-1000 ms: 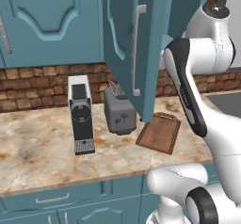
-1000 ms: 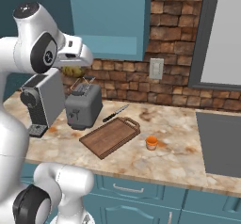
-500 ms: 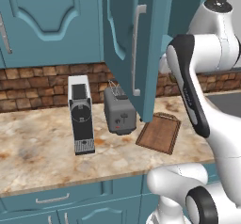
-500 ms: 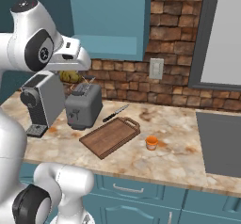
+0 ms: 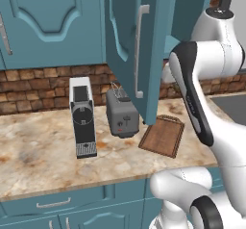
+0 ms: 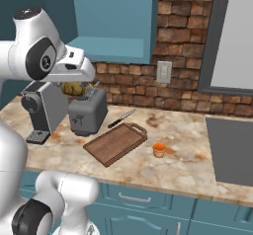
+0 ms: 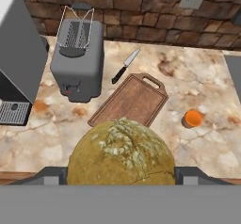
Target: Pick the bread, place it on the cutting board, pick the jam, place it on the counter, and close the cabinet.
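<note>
From the left stood a coffee machine (image 7: 16, 63) and toaster (image 7: 77, 60). Our gripper (image 7: 120, 173) seemingly clasped the bread (image 7: 121, 155) above the counter (image 7: 207, 100). We should lower it centrally onto the cutting board (image 7: 129, 100), avoiding the jam (image 7: 192, 118).

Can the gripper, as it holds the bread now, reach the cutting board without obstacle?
Probably yes. The gripper, shut on the bread, hangs above the counter; the cutting board lies bare, with the toaster and knife beside it.
</note>
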